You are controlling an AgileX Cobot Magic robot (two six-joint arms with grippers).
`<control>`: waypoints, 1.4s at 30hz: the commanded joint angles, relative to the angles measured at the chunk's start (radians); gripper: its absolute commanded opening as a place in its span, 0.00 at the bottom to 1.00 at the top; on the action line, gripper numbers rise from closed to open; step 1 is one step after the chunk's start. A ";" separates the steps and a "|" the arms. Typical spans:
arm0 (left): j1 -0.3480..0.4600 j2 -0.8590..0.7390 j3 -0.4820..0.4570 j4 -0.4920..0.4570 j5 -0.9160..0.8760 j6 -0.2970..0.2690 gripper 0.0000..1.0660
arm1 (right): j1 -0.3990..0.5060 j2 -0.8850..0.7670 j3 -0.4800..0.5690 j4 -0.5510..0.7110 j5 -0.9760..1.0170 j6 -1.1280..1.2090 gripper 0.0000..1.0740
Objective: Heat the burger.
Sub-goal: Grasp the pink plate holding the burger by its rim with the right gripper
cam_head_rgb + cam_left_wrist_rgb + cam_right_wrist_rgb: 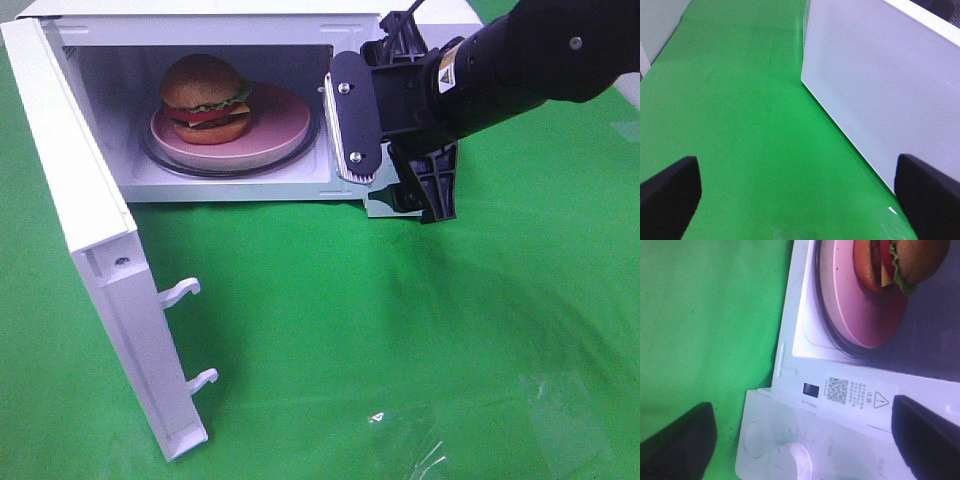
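Note:
The burger [205, 97] sits on a pink round plate [285, 125] on the glass turntable inside the open white microwave [250, 30]. In the right wrist view the burger [910, 260] and plate [860, 305] lie beyond the control panel's dial [795, 460]. My right gripper [395, 197] hangs open in front of the control panel, just right of the cavity opening, with nothing between its fingers [680, 440]. My left gripper [800, 195] is open and empty over the green cloth beside a white microwave panel [880, 85]; the exterior high view does not show it.
The microwave door [100, 230] stands swung out to the front left, its two latch hooks [180, 292] pointing right. Green cloth [330, 320] covers the table. A clear plastic sheet [560, 410] lies at the front right.

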 commanded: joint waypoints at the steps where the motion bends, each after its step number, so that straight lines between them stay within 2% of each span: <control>1: 0.001 -0.019 0.002 -0.001 -0.007 -0.001 0.92 | 0.015 0.038 -0.035 -0.027 -0.006 0.032 0.83; 6: 0.001 -0.019 0.002 -0.001 -0.007 -0.001 0.92 | 0.045 0.091 -0.072 -0.052 -0.012 0.051 0.82; 23: 0.001 -0.019 0.002 -0.001 -0.007 -0.001 0.92 | 0.069 0.264 -0.230 -0.059 -0.032 0.070 0.80; 30: 0.001 -0.019 0.002 -0.001 -0.007 -0.001 0.92 | 0.079 0.346 -0.310 -0.070 -0.033 0.092 0.79; 32: 0.001 -0.019 0.002 -0.001 -0.007 -0.001 0.92 | 0.081 0.396 -0.362 -0.074 -0.033 0.095 0.78; 42: 0.001 -0.019 0.002 -0.001 -0.007 -0.001 0.92 | 0.081 0.475 -0.443 -0.074 -0.032 0.096 0.77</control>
